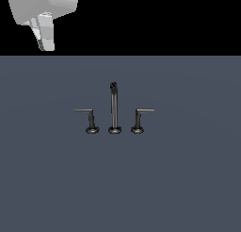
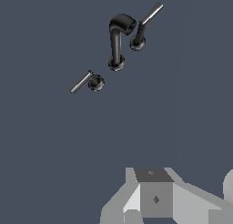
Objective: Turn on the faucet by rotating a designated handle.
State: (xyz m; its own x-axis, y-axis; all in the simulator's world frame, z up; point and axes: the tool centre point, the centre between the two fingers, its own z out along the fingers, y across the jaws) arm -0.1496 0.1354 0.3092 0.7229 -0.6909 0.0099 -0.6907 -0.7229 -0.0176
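Exterior view: faucet [image 1: 113, 111] sits mid-worktop [image 1: 188, 188], a small dark grey three-piece set in a row.
Spout: tall thin tube [image 1: 113, 106] with curved top, centre of the row, round base on the worktop.
Handle: L-shaped lever [image 1: 87, 118] on the exterior view's left of the spout, short upright post on a round base, arm level and reaching toward the exterior view's left.
Twin lever: mirror piece [image 1: 141, 118] on the exterior view's right of the spout, arm reaching the other way.
Pincer: pale grey [image 1: 45, 35], up in the exterior view's top left corner, high above the worktop and well apart from the faucet, touching nothing. Fingers partly cropped and blocky; cannot tell whether spread or closed.
Wrist view: whole faucet [image 2: 117, 43] seen from above and far off, both levers and spout unobstructed; only grey body of the pincer [image 2: 154, 198] in frame, fingertip gap not readable there either.
Worktop: plain dark blue-grey surface.
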